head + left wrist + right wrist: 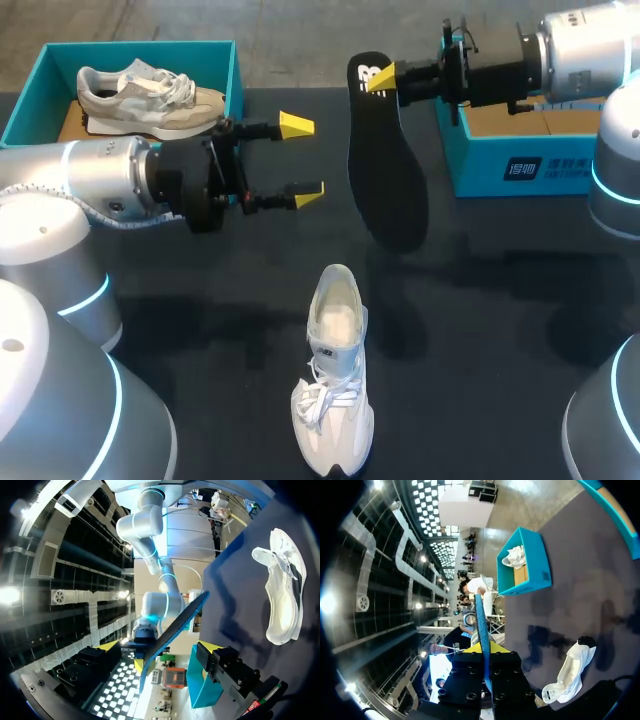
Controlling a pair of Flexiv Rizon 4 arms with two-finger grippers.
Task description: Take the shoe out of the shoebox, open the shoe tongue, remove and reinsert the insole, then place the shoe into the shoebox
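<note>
Head view: the insole (385, 170) hides the far finger of the right gripper (376, 78), so only one yellow tip shows. The right arm (560, 50) covers most of the right box (480, 150) interior. The left box (140, 46) front wall is seemingly behind the left arm (100, 180). The boxed shoe (150, 95) has its sole edge in view. Right wrist view: the insole's held end shows between the fingers, and the tips show only a yellow sliver.

You have a matt black insole (385, 185), a white shoe (333, 390) of soft mesh cloth, a teal cardboard shoebox (490, 165), smooth glossy arm casings (100, 175), and a matt dark table (500, 330).
</note>
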